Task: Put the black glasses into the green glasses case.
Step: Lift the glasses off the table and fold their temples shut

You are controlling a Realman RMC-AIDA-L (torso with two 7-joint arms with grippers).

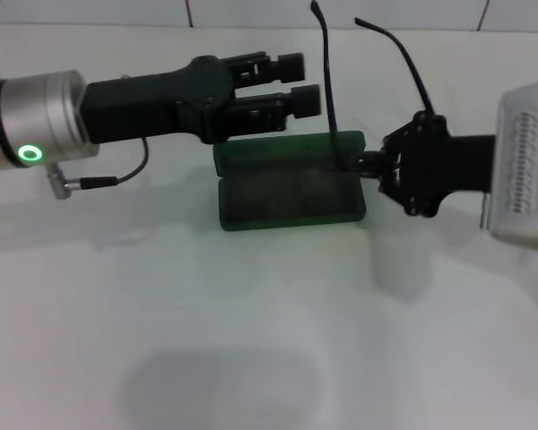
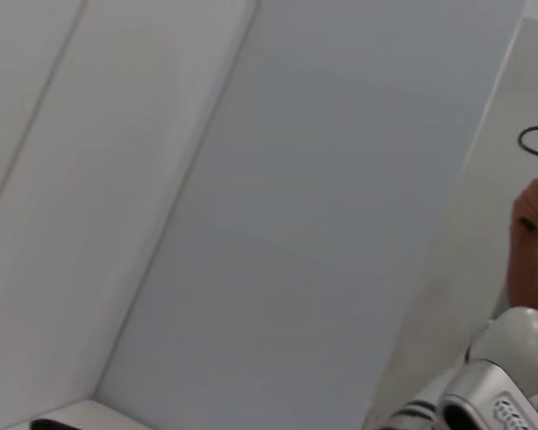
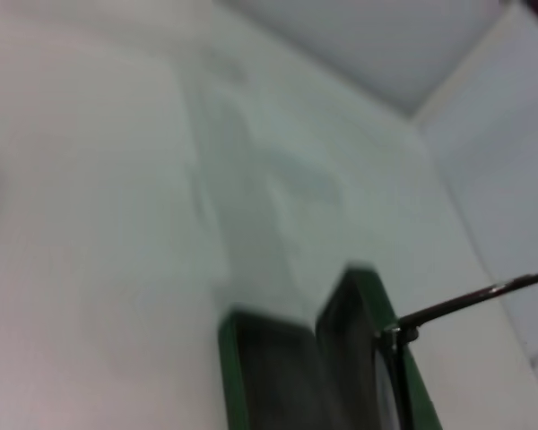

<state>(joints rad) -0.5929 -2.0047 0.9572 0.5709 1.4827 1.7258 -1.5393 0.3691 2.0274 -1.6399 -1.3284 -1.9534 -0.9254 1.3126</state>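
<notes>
At centre frame the green glasses case (image 1: 291, 188) lies open on the white table (image 1: 251, 340). The right gripper (image 1: 369, 165) pinches the black glasses (image 1: 341, 148) at its right end, temples pointing up. The left gripper (image 1: 300, 82), fingers spread, hovers above its upper-left edge.

Near side of table (image 1: 251, 340) wide open for approach, but case (image 1: 291, 193) is hemmed in: left gripper (image 1: 298, 82) hangs over its back left, right gripper (image 1: 369, 166) at its right end, glasses (image 1: 336, 134) arms sticking up there.
</notes>
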